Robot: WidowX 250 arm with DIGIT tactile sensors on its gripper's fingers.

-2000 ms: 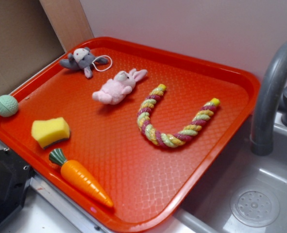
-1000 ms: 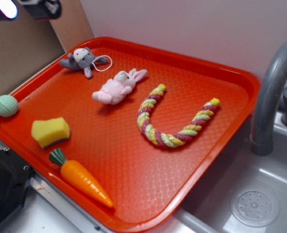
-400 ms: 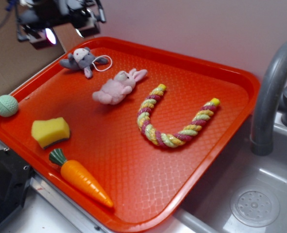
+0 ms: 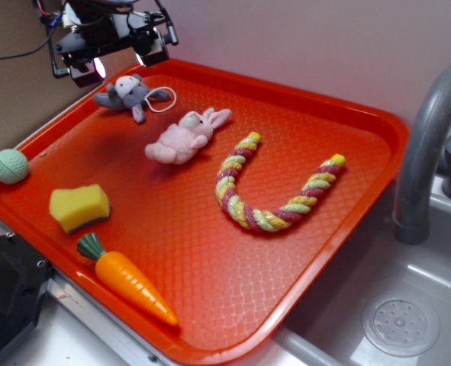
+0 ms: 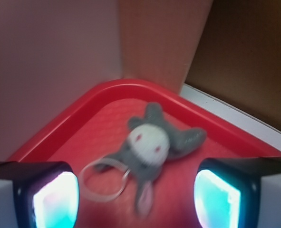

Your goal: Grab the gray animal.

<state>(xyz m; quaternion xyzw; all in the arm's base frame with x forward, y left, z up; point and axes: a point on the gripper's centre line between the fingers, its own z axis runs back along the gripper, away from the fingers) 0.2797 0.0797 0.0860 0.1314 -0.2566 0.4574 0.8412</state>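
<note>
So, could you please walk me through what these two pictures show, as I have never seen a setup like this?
One picture looks from outside at an orange tray beside a sink. The dark device at top left is the robot arm's hand, open and holding nothing. The other picture comes from a camera on that hand, looking down between its two lit fingers. Below it lies the gray animal, a small plush toy it should grab. Also on the tray: a pink bunny, rope toy, yellow sponge, carrot and green ball.

text: none legible | labels: none | brands: none | numbers: none | signs: none
</note>
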